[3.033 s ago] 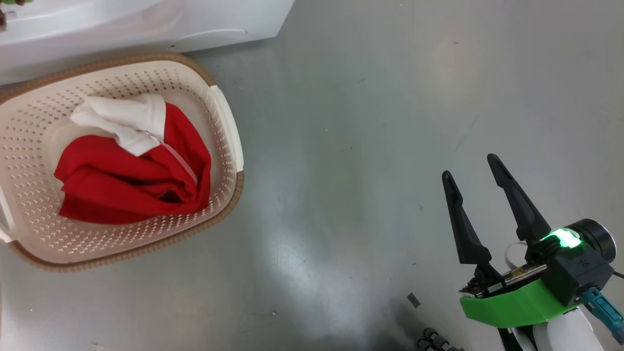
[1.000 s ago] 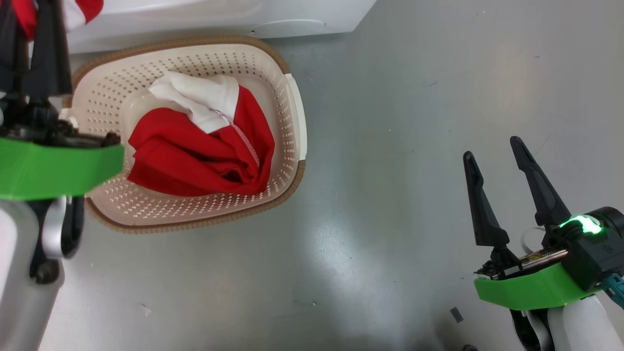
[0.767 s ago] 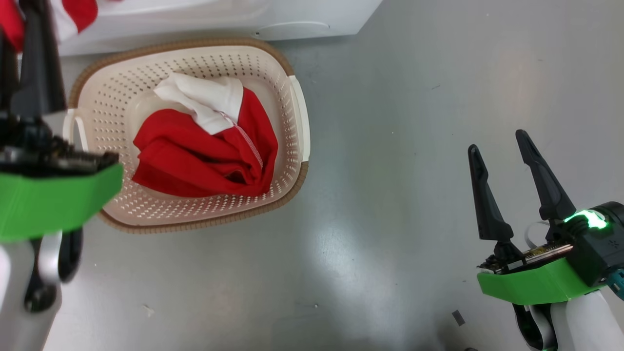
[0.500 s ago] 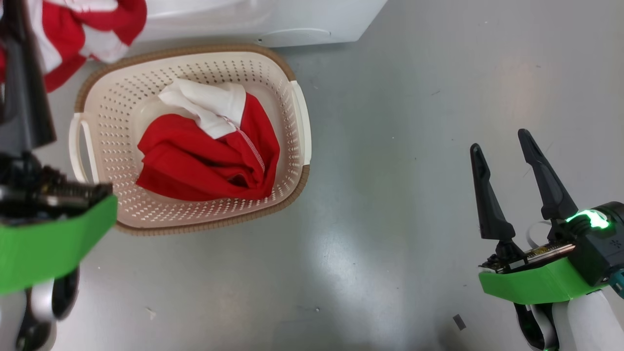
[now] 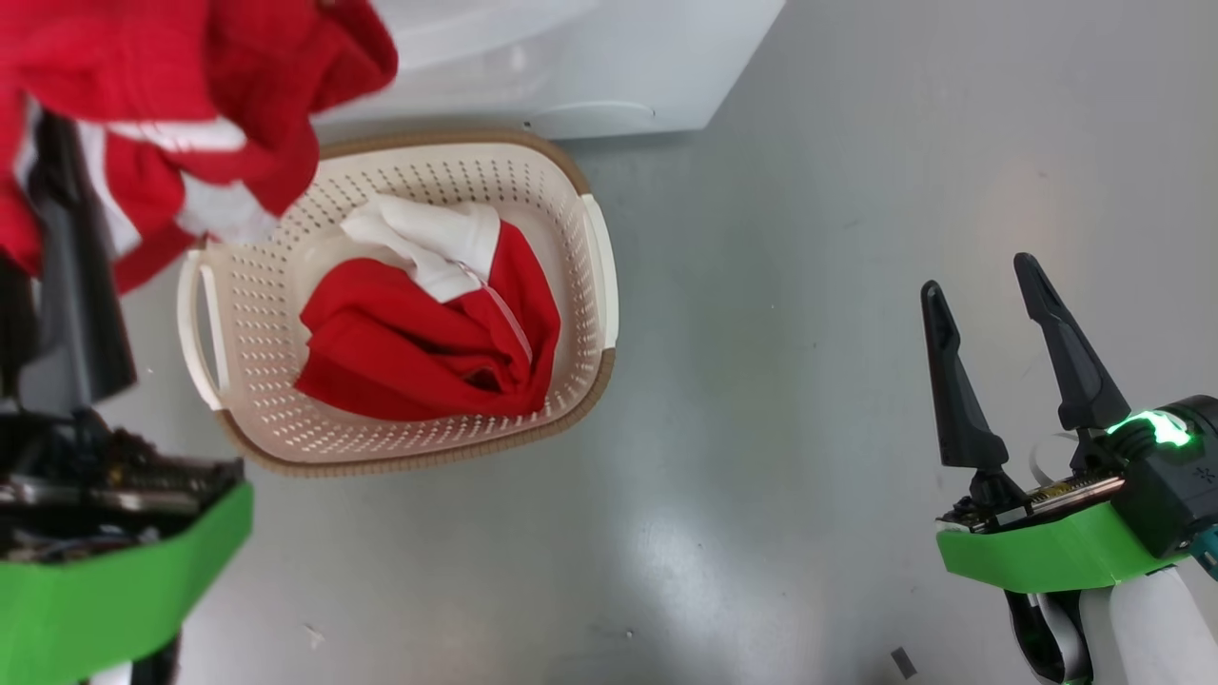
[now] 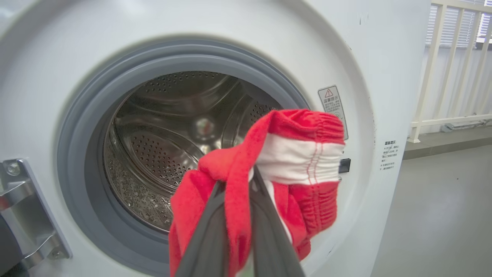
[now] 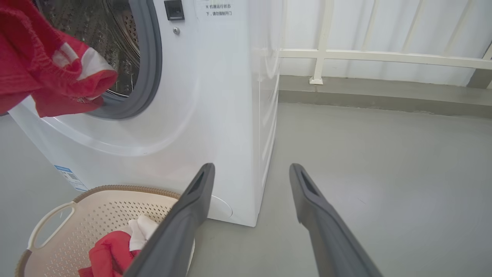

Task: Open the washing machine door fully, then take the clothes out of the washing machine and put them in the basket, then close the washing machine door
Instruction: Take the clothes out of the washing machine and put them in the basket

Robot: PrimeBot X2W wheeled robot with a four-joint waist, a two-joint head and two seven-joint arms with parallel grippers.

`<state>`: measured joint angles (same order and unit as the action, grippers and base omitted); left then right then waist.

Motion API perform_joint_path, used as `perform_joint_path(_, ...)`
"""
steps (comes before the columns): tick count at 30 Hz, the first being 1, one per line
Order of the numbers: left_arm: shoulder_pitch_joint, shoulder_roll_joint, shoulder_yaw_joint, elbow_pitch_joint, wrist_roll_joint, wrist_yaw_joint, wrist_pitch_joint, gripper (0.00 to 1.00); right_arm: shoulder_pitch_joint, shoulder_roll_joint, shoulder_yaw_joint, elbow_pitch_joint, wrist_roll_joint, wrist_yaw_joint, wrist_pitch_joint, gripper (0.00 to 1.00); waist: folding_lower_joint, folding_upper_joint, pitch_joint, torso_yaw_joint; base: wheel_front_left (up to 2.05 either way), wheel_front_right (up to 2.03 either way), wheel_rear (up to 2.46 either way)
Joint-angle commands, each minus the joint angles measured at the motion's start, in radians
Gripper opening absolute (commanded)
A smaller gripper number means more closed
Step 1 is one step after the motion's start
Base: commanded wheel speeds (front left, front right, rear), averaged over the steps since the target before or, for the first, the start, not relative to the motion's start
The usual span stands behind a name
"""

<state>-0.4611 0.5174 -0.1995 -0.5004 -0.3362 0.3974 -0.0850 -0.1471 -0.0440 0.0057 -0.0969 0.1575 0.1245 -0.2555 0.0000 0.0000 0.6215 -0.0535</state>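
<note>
left wrist: clothes (image 6: 296, 161) in left tool (image 6: 238, 181)

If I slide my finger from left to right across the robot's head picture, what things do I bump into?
First the left hand shut on a red-and-white garment → cream basket with red clothes inside → bare grey floor → open right hand.

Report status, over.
Left gripper shut on red garment, outside the drum. Right gripper open, empty. Second garment already in basket. No obstruction seen.
</note>
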Motion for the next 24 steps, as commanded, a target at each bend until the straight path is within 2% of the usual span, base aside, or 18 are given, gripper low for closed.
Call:
perform_joint_path(1, 0.029, 0.023, 0.032, -0.035, 0.006, 0.014, 0.001, 0.00, 0.022, -0.006, 0.013, -0.019, 0.000, 0.006, -0.006, 1.00, 0.0000, 0.0000, -0.024, 0.008, 0.00, 0.00, 0.00)
perform_joint_path(11, 0.124, -0.042, -0.039, 0.038, -0.029, 0.017, -0.021, 0.00, 0.050, -0.006, 0.018, -0.014, -0.003, 0.006, -0.006, 1.00, 0.0000, 0.0000, -0.081, 0.012, 0.00, 0.00, 0.00)
perform_joint_path(18, 0.141, -0.097, -0.097, 0.176, -0.050, 0.011, -0.031, 0.00, 0.060, -0.006, 0.025, -0.009, -0.005, 0.006, -0.006, 1.00, 0.0000, 0.0000, -0.105, 0.006, 0.00, 0.00, 0.00)
perform_joint_path(24, 0.129, -0.167, -0.149, 0.381, -0.096, -0.026, -0.051, 0.00, 0.070, -0.006, 0.031, -0.006, -0.006, 0.006, -0.006, 1.00, 0.0000, 0.0000, -0.121, 0.003, 0.00, 0.00, 0.00)
